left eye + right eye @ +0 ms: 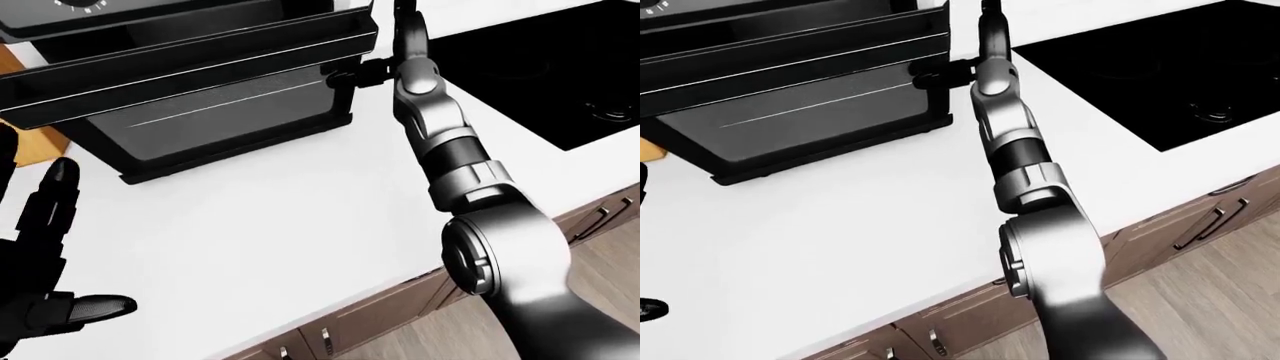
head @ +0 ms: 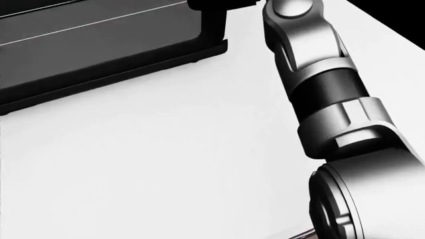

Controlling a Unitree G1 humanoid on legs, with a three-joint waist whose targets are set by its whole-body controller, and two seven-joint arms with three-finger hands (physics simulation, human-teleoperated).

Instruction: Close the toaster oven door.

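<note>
Toaster oven [image 1: 190,75]: top left of the left-eye view, on the white counter [image 1: 300,217].
Door [image 1: 200,112]: partly open, tilted.
Right hand [image 1: 365,73]: at the door's right edge; finger spread cannot be told.
Left hand [image 1: 45,255]: fingers spread wide, holding nothing.
Cooktop [image 1: 1140,67]: black, upper right.

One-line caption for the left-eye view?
Right hand reaches to the toaster oven door at its right edge; left hand hangs open over the white counter.

Kitchen; white counter [image 1: 870,217], black cooktop [image 1: 1140,67], toaster oven [image 1: 190,82], wood cabinets [image 1: 1180,225]
</note>
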